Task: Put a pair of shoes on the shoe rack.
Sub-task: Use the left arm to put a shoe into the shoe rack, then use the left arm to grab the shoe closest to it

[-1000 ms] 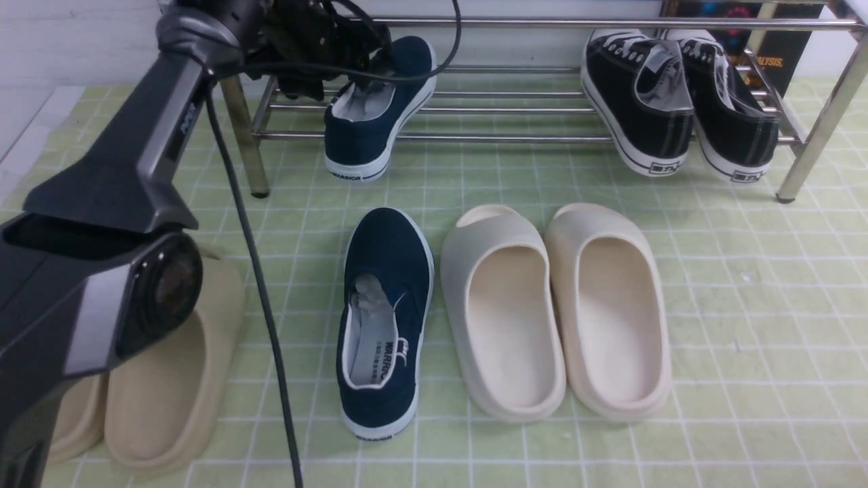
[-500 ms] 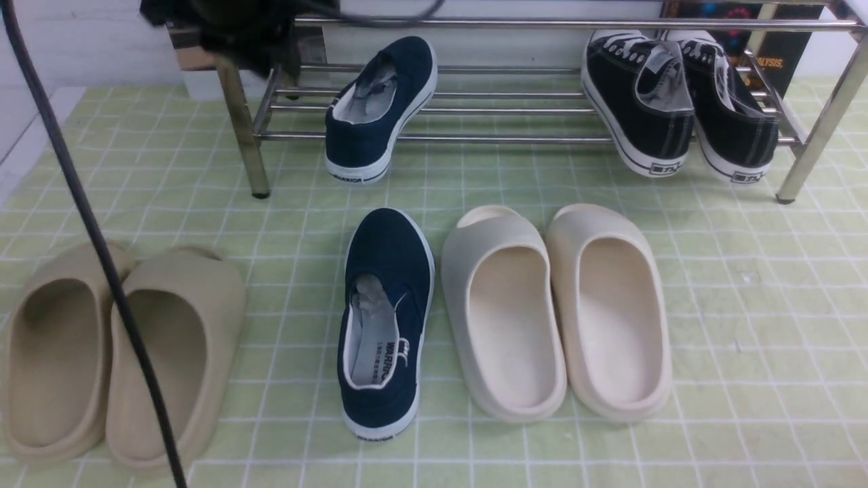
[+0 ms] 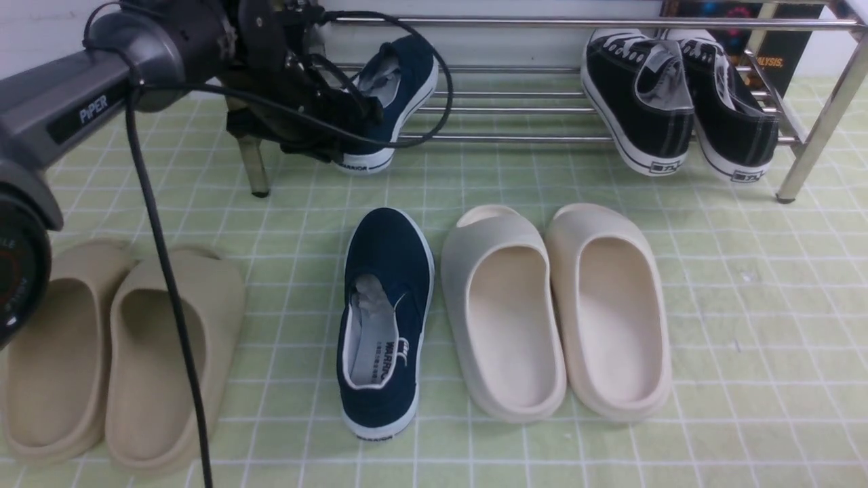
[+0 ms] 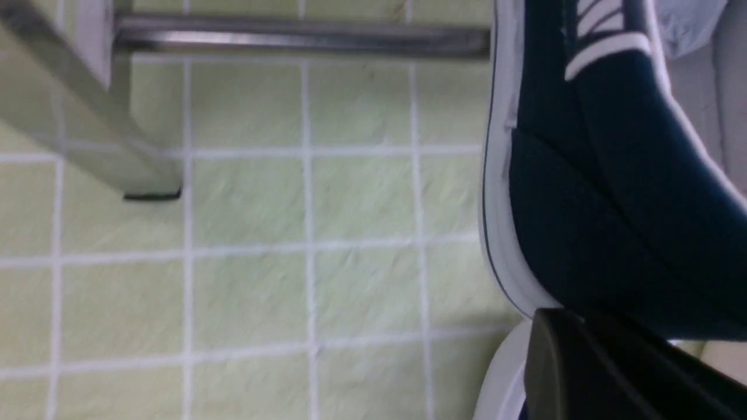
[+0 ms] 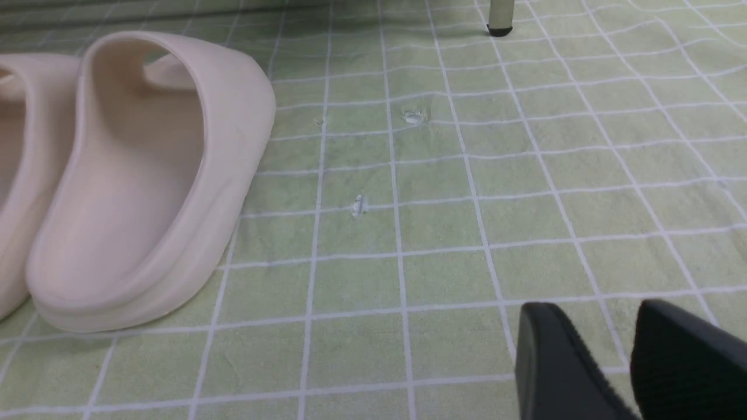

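Observation:
One navy shoe (image 3: 407, 74) lies tilted on the left part of the chrome shoe rack (image 3: 542, 137), its heel hanging over the front bar. My left gripper (image 3: 356, 122) is right at that heel and covers it. In the left wrist view a dark finger (image 4: 583, 361) lies against the shoe's navy side (image 4: 613, 204); the other finger does not show clearly. The second navy shoe (image 3: 383, 318) stands on the mat in front of the rack, toe towards it. My right gripper (image 5: 607, 350) hovers low over bare mat, open, with nothing between its fingers.
Two black lace-up sneakers (image 3: 641, 102) (image 3: 729, 108) fill the rack's right end. A cream slide pair (image 3: 505, 318) (image 3: 610, 312) sits beside the floor shoe, a tan pair (image 3: 163, 352) at the left. The arm's black cable (image 3: 169, 291) hangs over the tan slides.
My left arm, raised away at the upper left half a second ago, has come back down to the rack shoe's heel. That heel has shifted slightly up and right.

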You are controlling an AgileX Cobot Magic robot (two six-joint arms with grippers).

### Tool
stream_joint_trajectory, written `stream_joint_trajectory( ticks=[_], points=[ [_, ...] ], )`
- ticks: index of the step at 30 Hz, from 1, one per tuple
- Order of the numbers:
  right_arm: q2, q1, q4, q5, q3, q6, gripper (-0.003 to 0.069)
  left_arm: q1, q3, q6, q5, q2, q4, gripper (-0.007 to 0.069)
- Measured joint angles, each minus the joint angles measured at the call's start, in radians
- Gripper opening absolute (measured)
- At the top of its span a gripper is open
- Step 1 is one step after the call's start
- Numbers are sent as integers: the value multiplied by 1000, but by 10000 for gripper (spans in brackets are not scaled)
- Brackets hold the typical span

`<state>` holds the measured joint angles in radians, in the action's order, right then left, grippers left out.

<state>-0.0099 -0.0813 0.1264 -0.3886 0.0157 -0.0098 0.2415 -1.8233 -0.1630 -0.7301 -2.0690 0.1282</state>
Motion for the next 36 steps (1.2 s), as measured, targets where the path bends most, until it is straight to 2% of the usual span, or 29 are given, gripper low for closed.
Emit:
stream_joint_trajectory(
  ticks=[5,7,9,11,12,18,22,26,29,31,32,33,36],
  points=[
    [0,0,0,0,0,0,239,0,0,0,-41,10,9,174],
    [0,0,0,0,0,0,239,0,0,0,-173,44,16,246],
    [0,0,0,0,0,0,239,0,0,0,-244,62,21,277],
    [0,0,0,0,0,0,239,0,4,12,-429,108,30,344],
    [0,0,0,0,0,0,239,1,19,16,-460,126,35,363],
    [0,0,0,0,0,0,239,1,190,49,-492,199,116,404],
    [0,0,0,0,0,0,239,21,359,71,-419,202,166,407],
    [0,0,0,0,0,0,239,54,443,73,-302,190,159,384],
    [0,0,0,0,0,0,239,92,463,46,-187,164,117,250],
    [0,0,0,0,0,0,239,110,466,4,-148,157,74,99],
    [0,0,0,0,0,0,239,111,466,0,-148,157,70,85],
    [0,0,0,0,0,0,239,114,466,-28,-148,159,37,-3],
    [0,0,0,0,0,0,239,115,454,-38,-186,174,5,-3]
  ],
)
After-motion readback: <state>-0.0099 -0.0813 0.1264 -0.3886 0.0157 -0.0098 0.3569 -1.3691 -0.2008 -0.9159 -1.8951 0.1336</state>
